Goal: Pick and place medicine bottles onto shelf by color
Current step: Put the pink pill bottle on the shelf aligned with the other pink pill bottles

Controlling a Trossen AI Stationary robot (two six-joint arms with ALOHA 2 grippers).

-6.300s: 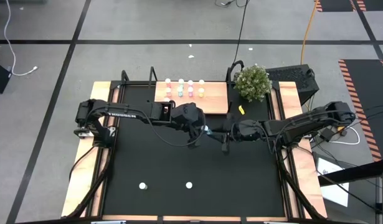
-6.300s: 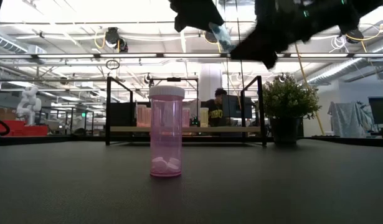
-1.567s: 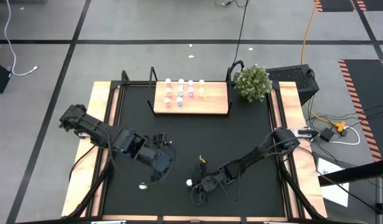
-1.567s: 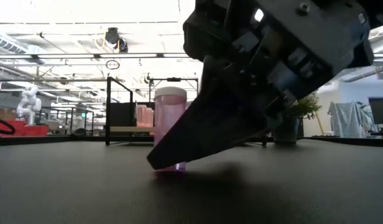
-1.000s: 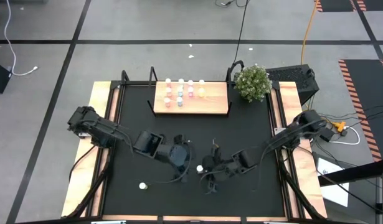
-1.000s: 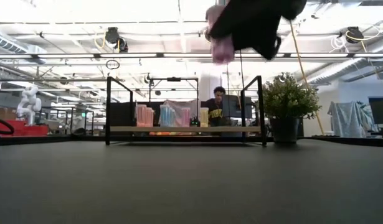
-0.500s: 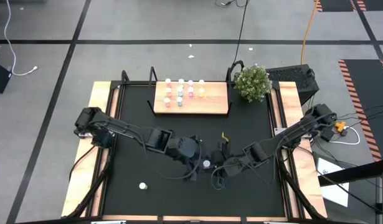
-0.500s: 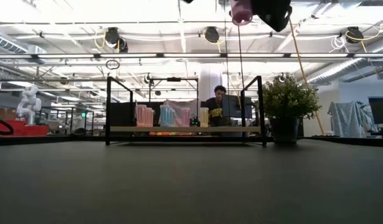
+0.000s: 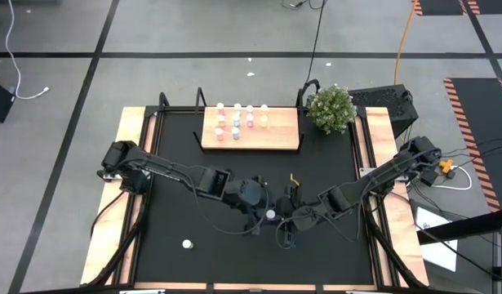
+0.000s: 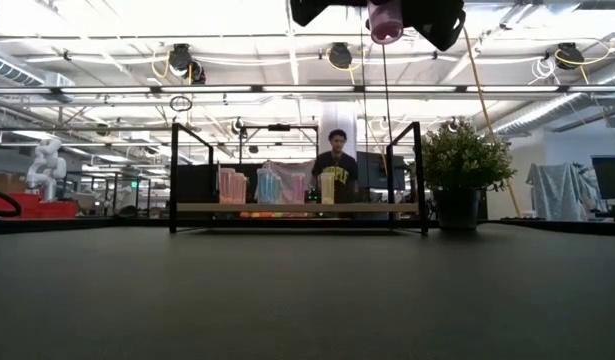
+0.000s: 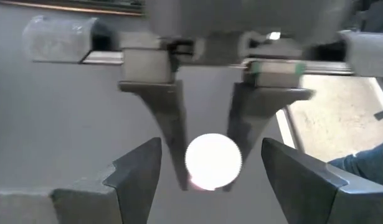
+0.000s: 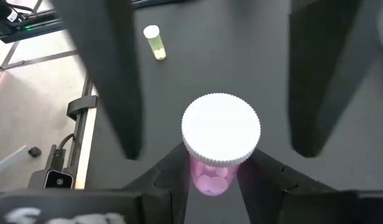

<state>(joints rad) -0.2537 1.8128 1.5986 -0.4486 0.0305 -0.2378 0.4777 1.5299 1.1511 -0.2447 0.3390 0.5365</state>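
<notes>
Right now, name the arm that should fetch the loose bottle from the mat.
Left. The loose bottle lies on the left arm's side of the mat, and the left gripper is open. The right gripper is shut on a pink bottle.

Bright, even overhead light in high view, shadows faint. Low view: ceiling strip lights blown out, black mat dim. Left wrist view soft, white cap overexposed. Right wrist view: left gripper's fingers blurred, pink bottle sharp.
</notes>
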